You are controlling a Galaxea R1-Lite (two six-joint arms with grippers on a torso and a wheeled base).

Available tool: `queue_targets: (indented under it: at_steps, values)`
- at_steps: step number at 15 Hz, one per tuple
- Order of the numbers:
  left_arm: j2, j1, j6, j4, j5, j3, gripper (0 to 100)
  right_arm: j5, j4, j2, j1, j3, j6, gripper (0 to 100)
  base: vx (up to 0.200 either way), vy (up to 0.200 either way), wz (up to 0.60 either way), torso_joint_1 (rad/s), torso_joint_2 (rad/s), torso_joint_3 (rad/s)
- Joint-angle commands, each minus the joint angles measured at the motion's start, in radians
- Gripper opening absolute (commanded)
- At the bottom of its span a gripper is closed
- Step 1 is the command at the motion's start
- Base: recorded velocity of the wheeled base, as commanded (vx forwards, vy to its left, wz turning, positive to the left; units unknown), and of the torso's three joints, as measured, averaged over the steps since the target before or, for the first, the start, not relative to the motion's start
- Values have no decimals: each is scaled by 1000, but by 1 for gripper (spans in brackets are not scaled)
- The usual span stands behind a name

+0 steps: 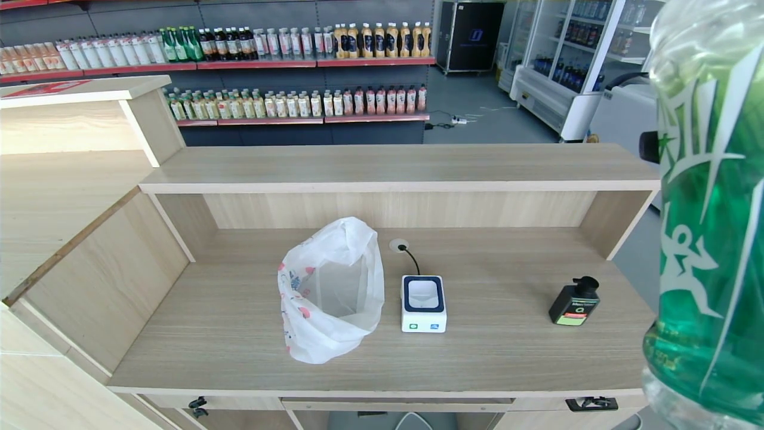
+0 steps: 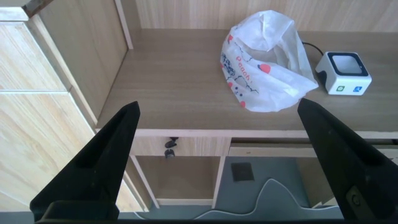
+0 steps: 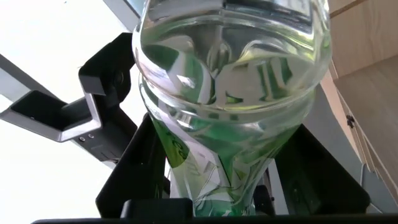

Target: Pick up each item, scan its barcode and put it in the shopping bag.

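right gripper (image 3: 230, 180) is clamping the green bottle (image 1: 710, 239), raised at the robot's right, well apart from the scanner (image 1: 423, 302).
liquid-filled, it is likely handling heavy and slick, so gripping round the body is suiting it; left gripper (image 2: 217, 168) is hanging wide open, empty.

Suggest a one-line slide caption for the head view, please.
At right, a green-labelled bottle looms close; shopping bag, scanner and dark pump bottle sit on the wooden counter.
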Motion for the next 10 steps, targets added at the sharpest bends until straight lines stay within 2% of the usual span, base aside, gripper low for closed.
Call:
queue_targets:
  at_steps: [1,5,7,10]
  values:
    - [1,1,-1,0,0,0,100,0,0,5,1,3,-2,0,0,0,0,0,0,0]
    - [1,1,-1,0,0,0,100,-7,-8,14,-5,3,-12,0,0,0,0,0,0,0]
    - [1,1,-1,0,0,0,100,-15,-35,38,-24,16,-62,0,0,0,0,0,0,0]
    - [1,1,-1,0,0,0,100,-179,-41,133,-87,43,-302,0,0,0,0,0,0,0]
